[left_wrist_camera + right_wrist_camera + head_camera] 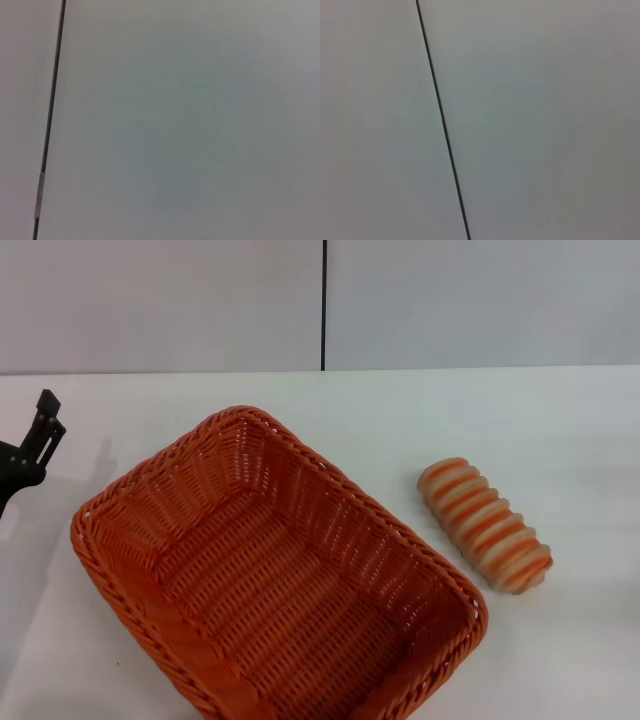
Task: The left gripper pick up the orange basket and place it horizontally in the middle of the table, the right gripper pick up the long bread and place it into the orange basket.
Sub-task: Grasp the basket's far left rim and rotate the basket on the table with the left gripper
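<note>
Two jobs are still waiting for you: the orange basket [275, 580] is sitting skewed on the table [560, 430], the long bread [485, 524] just right of it. The left gripper [30, 450] is hovering far left, grip unreadable; next, bring it to the basket's rim.

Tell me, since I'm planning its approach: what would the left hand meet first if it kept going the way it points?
Probably nothing soon: the left hand points up and away toward the wall, with the orange basket off to its side. Depth is unclear.
</note>
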### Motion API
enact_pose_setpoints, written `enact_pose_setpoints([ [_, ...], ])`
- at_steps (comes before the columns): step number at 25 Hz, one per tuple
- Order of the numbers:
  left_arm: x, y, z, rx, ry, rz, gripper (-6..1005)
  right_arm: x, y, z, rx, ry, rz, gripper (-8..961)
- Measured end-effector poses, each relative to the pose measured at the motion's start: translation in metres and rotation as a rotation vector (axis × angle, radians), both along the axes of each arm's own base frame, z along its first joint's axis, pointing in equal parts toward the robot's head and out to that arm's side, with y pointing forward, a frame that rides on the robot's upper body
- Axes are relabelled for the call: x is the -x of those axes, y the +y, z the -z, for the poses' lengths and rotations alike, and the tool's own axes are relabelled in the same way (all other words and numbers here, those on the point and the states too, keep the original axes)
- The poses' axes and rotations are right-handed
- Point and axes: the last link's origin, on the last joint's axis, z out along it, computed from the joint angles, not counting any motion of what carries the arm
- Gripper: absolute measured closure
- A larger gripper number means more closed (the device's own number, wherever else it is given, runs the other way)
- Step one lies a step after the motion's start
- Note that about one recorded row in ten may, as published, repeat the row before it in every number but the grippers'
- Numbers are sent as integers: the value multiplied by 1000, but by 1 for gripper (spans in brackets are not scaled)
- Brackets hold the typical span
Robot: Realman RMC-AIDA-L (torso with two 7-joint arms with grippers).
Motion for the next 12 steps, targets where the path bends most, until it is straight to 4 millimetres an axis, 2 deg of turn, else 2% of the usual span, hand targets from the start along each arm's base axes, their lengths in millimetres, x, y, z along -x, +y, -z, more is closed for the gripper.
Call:
enact_pose_setpoints([
  [12, 5, -8, -3, 5, -28, -8, 185, 4, 9, 1, 12, -3, -11, 365],
])
